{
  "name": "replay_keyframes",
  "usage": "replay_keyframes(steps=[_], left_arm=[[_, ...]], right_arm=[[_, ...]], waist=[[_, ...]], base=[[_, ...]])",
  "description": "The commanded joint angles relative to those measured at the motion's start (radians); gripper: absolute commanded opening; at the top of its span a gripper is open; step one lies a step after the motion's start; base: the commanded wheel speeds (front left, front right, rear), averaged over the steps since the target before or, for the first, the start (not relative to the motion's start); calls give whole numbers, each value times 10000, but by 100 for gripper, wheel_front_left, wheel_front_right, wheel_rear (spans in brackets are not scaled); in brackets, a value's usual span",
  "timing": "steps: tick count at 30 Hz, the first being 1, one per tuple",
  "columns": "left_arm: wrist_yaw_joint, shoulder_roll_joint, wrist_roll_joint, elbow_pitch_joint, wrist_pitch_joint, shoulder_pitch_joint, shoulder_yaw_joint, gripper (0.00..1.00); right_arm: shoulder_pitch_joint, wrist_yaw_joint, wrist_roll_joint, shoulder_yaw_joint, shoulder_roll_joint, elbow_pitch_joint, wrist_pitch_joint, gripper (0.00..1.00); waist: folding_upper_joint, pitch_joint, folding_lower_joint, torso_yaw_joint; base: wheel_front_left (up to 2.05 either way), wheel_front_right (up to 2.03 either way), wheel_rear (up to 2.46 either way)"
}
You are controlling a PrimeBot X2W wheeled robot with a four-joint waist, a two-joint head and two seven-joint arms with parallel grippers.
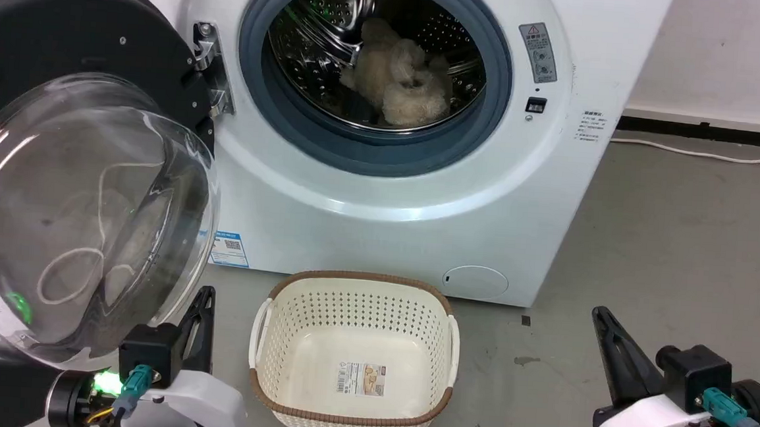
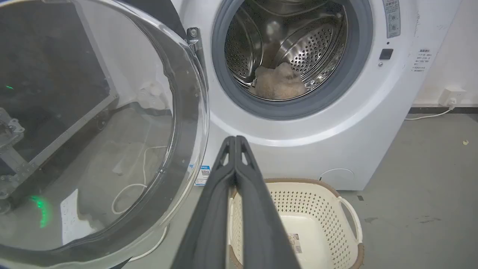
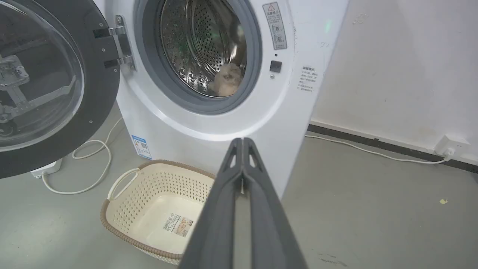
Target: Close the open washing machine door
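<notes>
Far left of frame, the washing machine door (image 1: pixel 85 176) gapes wide just above the left gripper (image 1: pixel 206 293), nearer than the right gripper (image 1: pixel 603 318); both jaws pinched together, empty.

basket (image 1: pixel 357 279) before machine (image 1: pixel 387 197), door (image 1: pixel 55 22) arc seemingly free

Head camera looking down, wrist cameras low, all facing the washing machine (image 1: pixel 385 240)

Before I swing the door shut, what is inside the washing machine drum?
A beige fluffy bundle lies low in the steel drum, behind the grey gasket. Whatever is under the bundle, or below the gasket's lower lip, is hidden.
</notes>
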Motion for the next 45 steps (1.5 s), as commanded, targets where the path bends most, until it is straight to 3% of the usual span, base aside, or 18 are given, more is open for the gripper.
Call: replay_keyframes(steps=[1, 32, 33, 45], left_arm=[[20, -1, 26, -39, 3, 139, 9, 0], [20, -1, 26, -39, 3, 139, 9, 0], [0, 0, 2, 0, 0, 0, 0, 100], [-41, 3, -13, 43, -190, -30, -89, 100]], right_arm=[[178, 8, -76, -20, 45, -51, 5, 0], [178, 8, -76, -20, 45, -51, 5, 0], [0, 0, 0, 0, 2, -2, 0, 100], [54, 1, 108, -73, 0, 26, -168, 100]], waist=[[0, 0, -1, 0], [0, 0, -1, 0], [0, 0, 0, 0], [0, -3, 0, 48]], base=[[0, 0, 0], [0, 0, 0], [0, 0, 0], [0, 0, 0]])
